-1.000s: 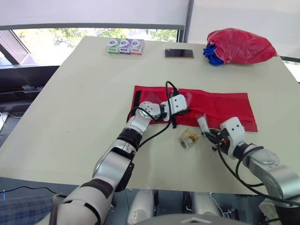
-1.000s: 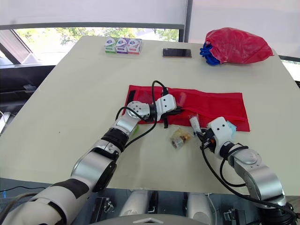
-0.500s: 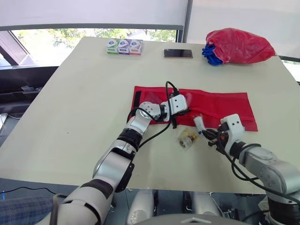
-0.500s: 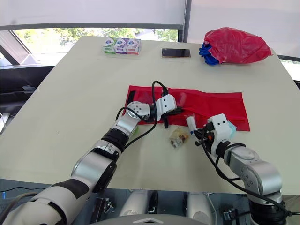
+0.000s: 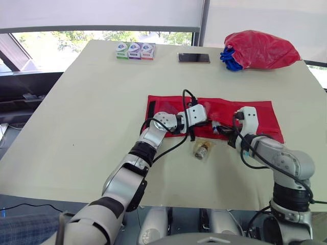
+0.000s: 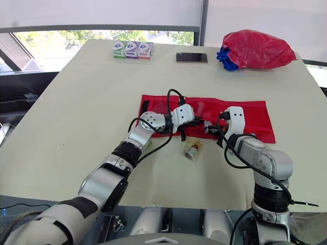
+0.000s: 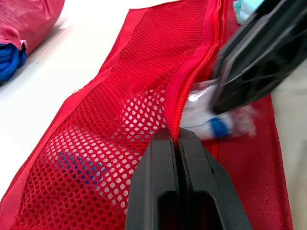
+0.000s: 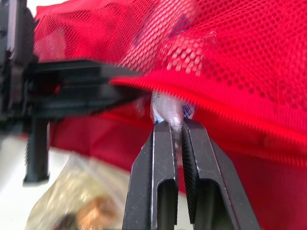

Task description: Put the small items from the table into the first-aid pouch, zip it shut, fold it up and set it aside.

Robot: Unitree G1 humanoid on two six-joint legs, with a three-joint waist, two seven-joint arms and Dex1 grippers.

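**Right arm bringing a packet to the pouch mouth**

Since a second ago the right arm has been moving a short way at the first-aid pouch [image 5: 260, 109], carrying the clear packet [image 8: 168, 108] with it. Now that arm is bending sharply at the elbow. Its forearm is reaching across toward the robot's left, and its wrist is hanging over the pouch's near edge. The right pincer [image 8: 177, 125] is clamping the packet. The packet's long axis is running on in line with the fingers, and its far end is poking under the raised mesh lip.

The left arm is stretching forward. The left pincer [image 7: 173, 136] is pinching together on the pouch's zipper edge and holding that lip up.

The pouch is lying flat mid-worktop, with its long axis running left to right. A second packet [image 5: 201, 149], with brown contents, is lying on the worktop just in front of the pouch, between the two pincers.
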